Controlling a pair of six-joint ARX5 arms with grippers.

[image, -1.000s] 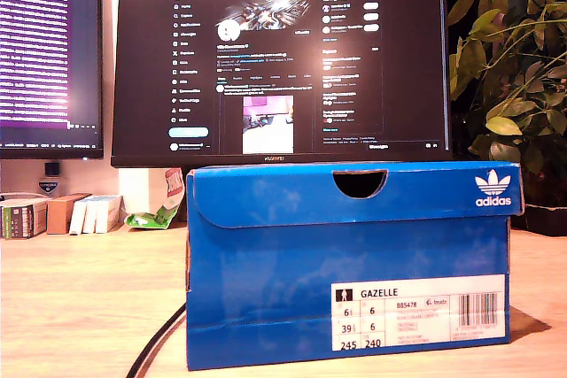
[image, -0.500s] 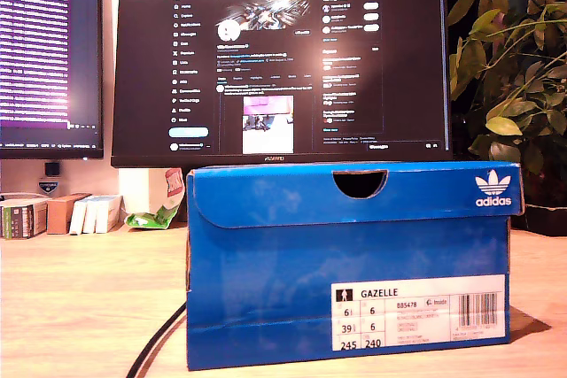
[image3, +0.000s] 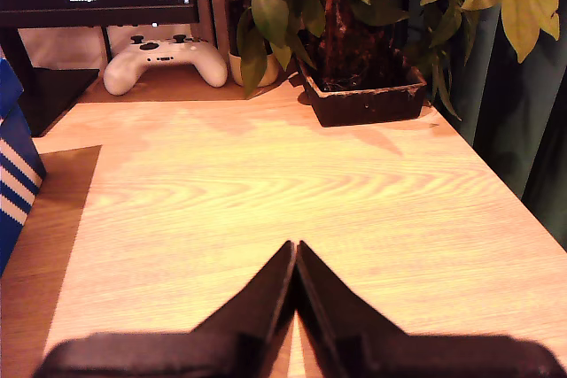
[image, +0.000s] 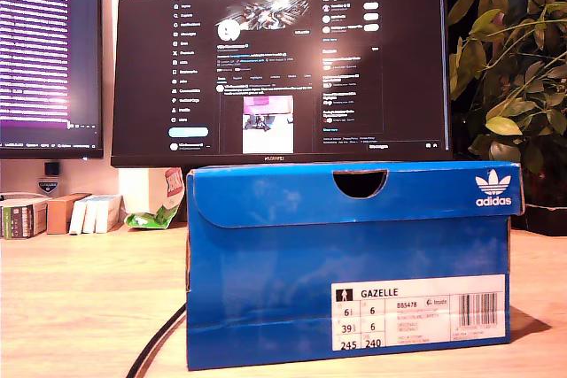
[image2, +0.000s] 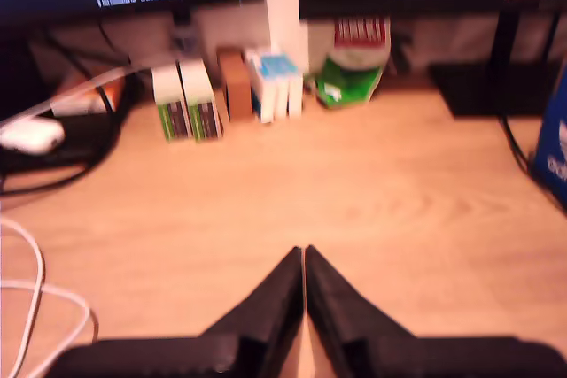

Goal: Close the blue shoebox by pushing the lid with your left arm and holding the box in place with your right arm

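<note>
- Nothing has moved since 1 second ago; the shoebox [image: 347, 263] sits in front of the monitor [image: 280, 64], lid [image: 354, 190] down.
- The first gripper [image2: 304, 252] and second gripper [image3: 295, 246] are pinched together, empty, apart from the shoebox.
- Risk: an unbraced push could slide it toward the monitor.

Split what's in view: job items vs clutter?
Job: shoebox, its lid, my first hand, my second hand, both shut and empty.
Clutter: monitors, plant, game controller, small boxes, green packet, cables.
</note>
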